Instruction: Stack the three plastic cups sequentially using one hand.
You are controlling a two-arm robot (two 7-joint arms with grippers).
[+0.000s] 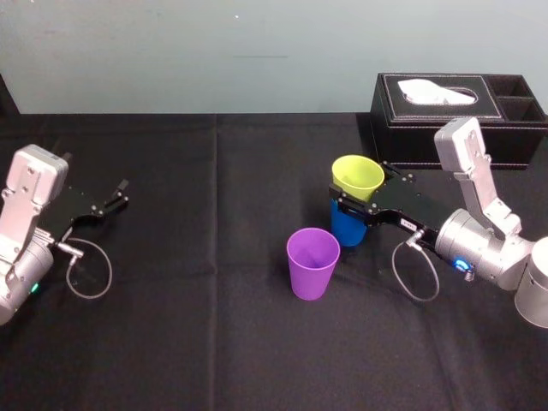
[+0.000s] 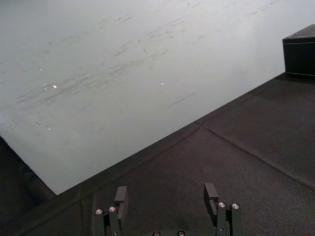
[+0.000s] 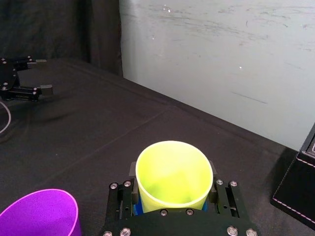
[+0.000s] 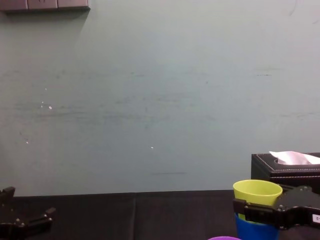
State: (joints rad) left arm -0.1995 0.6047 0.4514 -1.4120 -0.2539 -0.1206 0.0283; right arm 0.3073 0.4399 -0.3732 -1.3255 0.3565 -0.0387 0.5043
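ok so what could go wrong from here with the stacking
1. The right hand grips the yellow-green cup, which sits high in the blue cup. Letting go now might leave it cocked rather than fully seated.
2. The purple cup stands close by, so swinging the pair toward it could knock it over.
The left hand rests open, far left.

Black cloth-covered table (image 1: 197, 342), fold creases across it. Black leather tissue box (image 1: 428, 137), white stitching, sits at the far right corner of the surface, close to the far edge. White tissue (image 1: 437, 92) pokes up from its top slot. Two open compartments (image 1: 518, 96) at the box's right end. Pale grey-green wall (image 1: 214, 51) behind the far edge, scuffed. Grey fixture (image 4: 45, 5) high on wall.
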